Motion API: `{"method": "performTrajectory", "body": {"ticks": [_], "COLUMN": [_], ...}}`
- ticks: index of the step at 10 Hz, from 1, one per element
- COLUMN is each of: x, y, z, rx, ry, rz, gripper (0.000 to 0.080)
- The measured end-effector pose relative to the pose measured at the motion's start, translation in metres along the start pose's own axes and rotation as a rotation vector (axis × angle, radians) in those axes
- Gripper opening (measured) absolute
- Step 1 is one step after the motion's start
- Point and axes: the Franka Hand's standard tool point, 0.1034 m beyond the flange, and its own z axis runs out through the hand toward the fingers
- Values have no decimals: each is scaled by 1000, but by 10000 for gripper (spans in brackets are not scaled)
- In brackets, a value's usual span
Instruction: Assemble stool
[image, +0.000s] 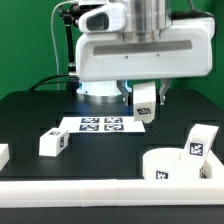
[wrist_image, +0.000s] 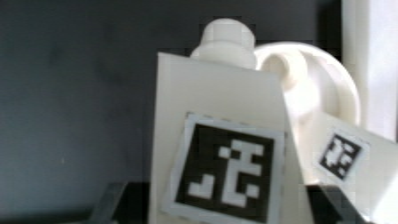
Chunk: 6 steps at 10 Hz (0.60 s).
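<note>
the white arm (image: 140, 45) fills the far middle of the exterior view, its wrist hanging low over the black surface (image: 30, 115). a long white rail (image: 90, 197) runs along the near edge of the surface.

the stool is in loose parts. its round seat (image: 178, 170) lies near, at the exterior view's right, just behind the rail, with a square tag on its side wall. the marker board (image: 98, 124) lies flat in the middle of the surface, below the wrist.

one upright leg (image: 200, 143) stands at the far right side of the seat with its tag facing the camera; whether it rests on the seat or just behind it cannot be told. one lying leg (image: 53, 143) rests on its side on the surface, towards the exterior view's left, well apart from the seat and near the marker board's left end.

the held leg (image: 146, 108) hangs, a little tilted, over the right end of the marker board. in the wrist view its tagged face fills the middle, with a rounded peg (wrist_image: 222, 40) at its far end and a curved white part behind it.

the dark fingers (wrist_image: 128, 205) are clamped on the held leg, one on each side of its tagged end.
</note>
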Motion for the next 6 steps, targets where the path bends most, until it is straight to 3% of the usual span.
{"method": "performTrajectory", "body": {"ticks": [1, 3, 6], "x": [10, 7, 15], "y": [0, 0, -2], "z": [-1, 4, 3], "rx": [0, -3, -9], "ry": [93, 201, 425], "rz": [-1, -8, -27], "gripper": [325, 325, 325]}}
